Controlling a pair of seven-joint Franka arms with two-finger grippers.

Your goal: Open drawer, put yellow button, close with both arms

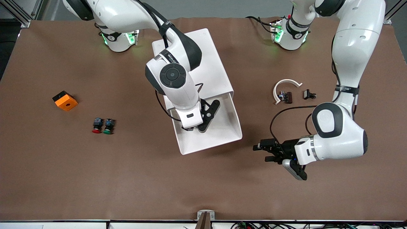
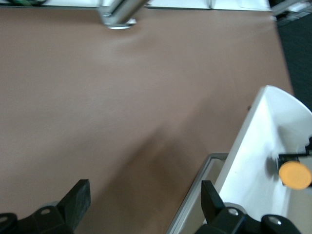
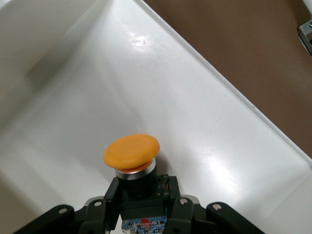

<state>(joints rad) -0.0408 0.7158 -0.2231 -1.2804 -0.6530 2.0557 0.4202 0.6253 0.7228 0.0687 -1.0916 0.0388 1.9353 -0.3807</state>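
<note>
The white cabinet (image 1: 203,63) stands mid-table with its top drawer (image 1: 222,130) pulled out toward the front camera. My right gripper (image 1: 199,128) is down inside the drawer, shut on the yellow button. In the right wrist view the button's yellow cap (image 3: 131,151) and dark body sit between the fingers (image 3: 139,187), just over the drawer floor (image 3: 204,122). My left gripper (image 1: 262,152) is open and empty, high over the table beside the drawer, toward the left arm's end. Its wrist view (image 2: 145,190) shows the drawer's wall (image 2: 251,161) and the button (image 2: 295,174).
An orange block (image 1: 65,100), a red button (image 1: 97,125) and a green button (image 1: 108,126) lie toward the right arm's end. A white curved part (image 1: 284,86) and small black parts (image 1: 287,97) lie near the left arm. A metal bracket (image 1: 205,216) sits at the front edge.
</note>
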